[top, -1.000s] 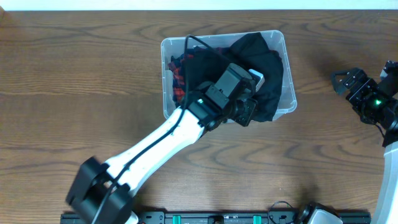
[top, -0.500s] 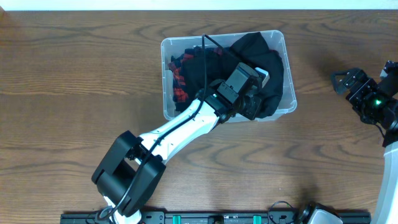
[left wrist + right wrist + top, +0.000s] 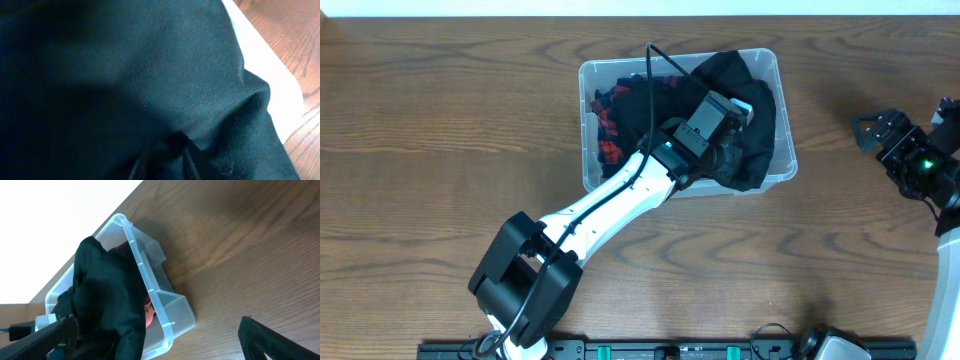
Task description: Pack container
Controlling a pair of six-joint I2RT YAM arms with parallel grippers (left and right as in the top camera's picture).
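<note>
The container (image 3: 584, 130) stands on the table (image 3: 440, 200), holding a red plaid cloth (image 3: 607, 128) and a black garment (image 3: 755, 110) whose folds spill over its rim. Inside it, the left gripper (image 3: 722, 165) is buried in fabric and its jaws stand partly open. Well to the container's right, the right gripper (image 3: 872, 128) hangs with jaws apart. Tucking in the overhang probably remains.

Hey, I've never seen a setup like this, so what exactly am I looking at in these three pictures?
Two robot arms work at a wooden table. One picture looks down from above; the other two come from a small camera on each arm's wrist. A clear plastic container sits on the table, stuffed with black cloth and some red-checked fabric. The left gripper is buried in the black cloth, so its camera sees mostly fabric; whether it grips is unclear. The right gripper hangs open, holding nothing.
</note>
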